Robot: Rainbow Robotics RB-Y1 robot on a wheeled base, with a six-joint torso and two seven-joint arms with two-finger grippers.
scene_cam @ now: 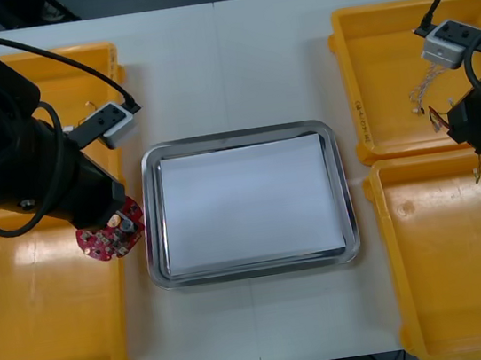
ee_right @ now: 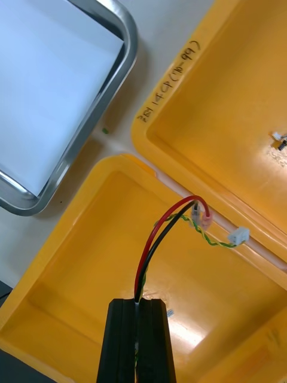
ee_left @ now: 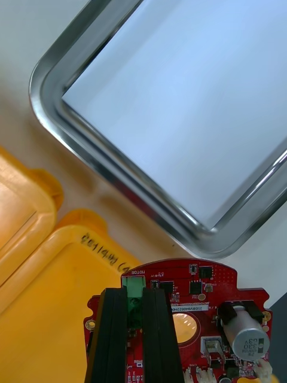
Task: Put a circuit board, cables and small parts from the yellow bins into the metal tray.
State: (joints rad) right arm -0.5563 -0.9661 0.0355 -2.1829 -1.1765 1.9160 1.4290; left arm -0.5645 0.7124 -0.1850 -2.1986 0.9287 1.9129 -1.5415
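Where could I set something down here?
The shiny metal tray is bare inside. So are the light table strips beyond and before it, between the yellow bins. Crowded: beside the tray's left rim, where the left pincer holds a round red circuit board, and over the right bins, where the right pincer grips a red and black cable.

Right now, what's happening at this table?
The left gripper is shut on a round red circuit board, held over the near left yellow bin's rim beside the metal tray. The right gripper is shut on a red and black cable above the near right yellow bin. The tray, white inside, has nothing in it yet.
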